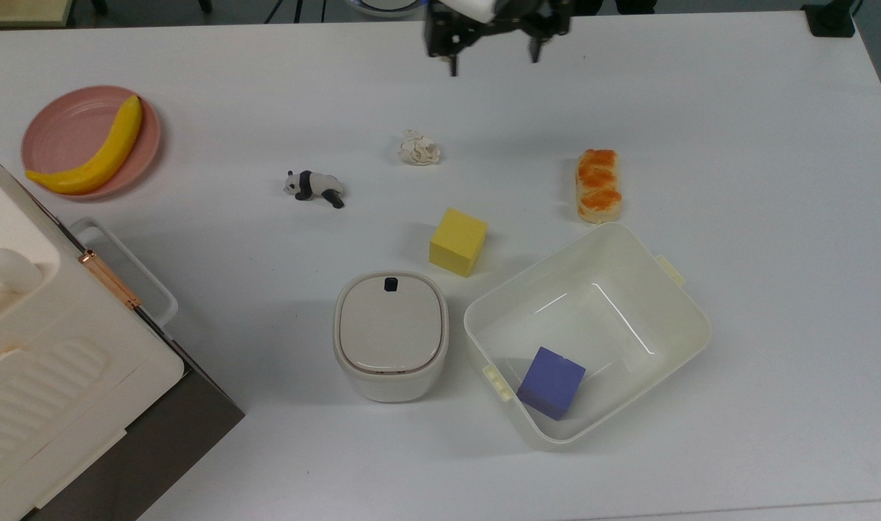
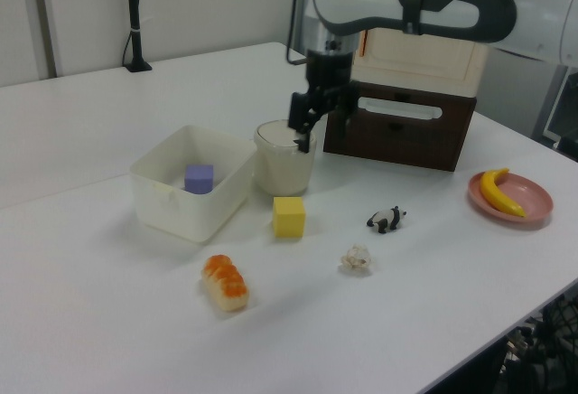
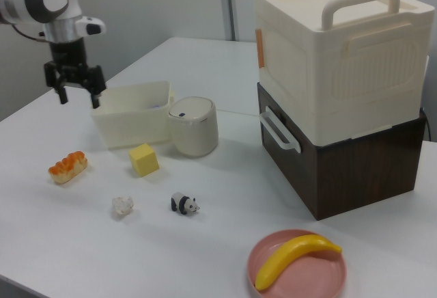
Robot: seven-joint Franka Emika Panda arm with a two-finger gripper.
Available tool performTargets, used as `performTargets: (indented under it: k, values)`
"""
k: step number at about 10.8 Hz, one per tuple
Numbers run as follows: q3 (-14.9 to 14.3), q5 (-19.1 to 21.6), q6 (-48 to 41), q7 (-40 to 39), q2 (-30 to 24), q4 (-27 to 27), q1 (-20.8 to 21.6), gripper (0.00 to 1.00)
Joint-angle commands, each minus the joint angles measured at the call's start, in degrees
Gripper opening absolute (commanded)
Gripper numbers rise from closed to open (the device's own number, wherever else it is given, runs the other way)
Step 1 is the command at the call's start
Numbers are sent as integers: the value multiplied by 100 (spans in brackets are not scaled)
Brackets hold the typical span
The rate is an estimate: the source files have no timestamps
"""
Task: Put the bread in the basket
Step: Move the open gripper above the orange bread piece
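The bread (image 1: 598, 185), a small oblong loaf with an orange lumpy top, lies on the white table just beyond the basket's far corner; it also appears as the bread (image 2: 225, 282) and the bread (image 3: 67, 165). The basket (image 1: 695, 318) is a cream tub holding a purple cube (image 1: 551, 382), seen too as the basket (image 2: 161, 193) and the basket (image 3: 130, 126). My gripper (image 1: 495, 64) hangs open and empty above the table at the top view's upper edge, up and to the left of the bread. In the side views the gripper (image 2: 302, 136) (image 3: 78, 97) is well above the tabletop.
A yellow cube (image 1: 458, 242), a lidded white bin (image 1: 390, 335), a paper ball (image 1: 419, 148) and a toy panda (image 1: 314, 187) lie mid-table. A banana (image 1: 93, 148) rests on a pink plate (image 1: 53, 123). Stacked cream and brown boxes (image 1: 50, 362) fill the top view's lower left.
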Motion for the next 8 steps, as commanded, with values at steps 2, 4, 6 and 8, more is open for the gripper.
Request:
performTargets:
  k: [2,4,6,8]
  values:
    - [-64,372,611,1519,397,-137,813,100]
    - [-64,328,1095,2284,836,-146,1104,100]
    - [-64,232,1622,2734,1345,-154,1368,100]
    - [-64,-31,1677,2850,1689,-155,1500,100]
